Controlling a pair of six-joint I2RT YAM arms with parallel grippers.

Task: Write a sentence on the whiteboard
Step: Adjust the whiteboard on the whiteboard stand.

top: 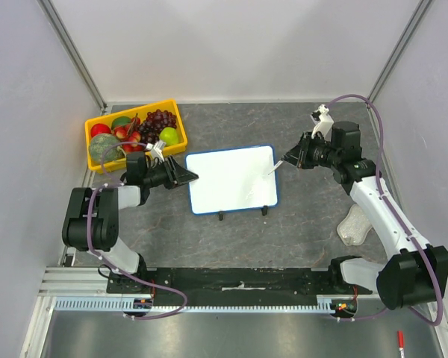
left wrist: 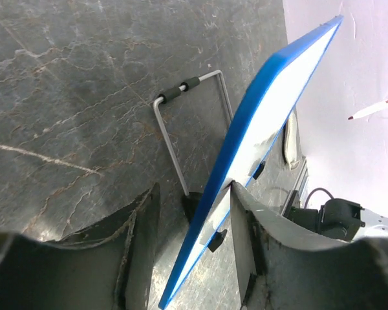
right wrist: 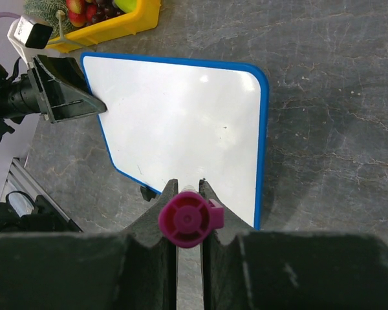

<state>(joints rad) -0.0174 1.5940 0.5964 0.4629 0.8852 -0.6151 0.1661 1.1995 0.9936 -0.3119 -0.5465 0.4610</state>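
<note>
The whiteboard (top: 231, 179) stands propped on the dark table, with a blue frame and two black feet. Its white face (right wrist: 181, 116) is bare and no sentence shows on it. My left gripper (top: 188, 177) is open astride the board's left edge (left wrist: 271, 110). One finger (left wrist: 246, 213) touches the white face, while the other stands apart behind the board. My right gripper (right wrist: 187, 184) is shut on a white marker (top: 275, 167), whose magenta cap end (right wrist: 189, 219) faces the camera. The marker's tip (left wrist: 375, 110) hovers at the board's right side.
A yellow tray (top: 131, 109) of fruit sits at the back left, close behind the left arm. A pale cloth-like pad (top: 356, 224) lies beside the right arm. A red marker (top: 399, 341) rests on the grey surface in front of the near ledge. The board's wire stand (left wrist: 174, 97) juts out behind it.
</note>
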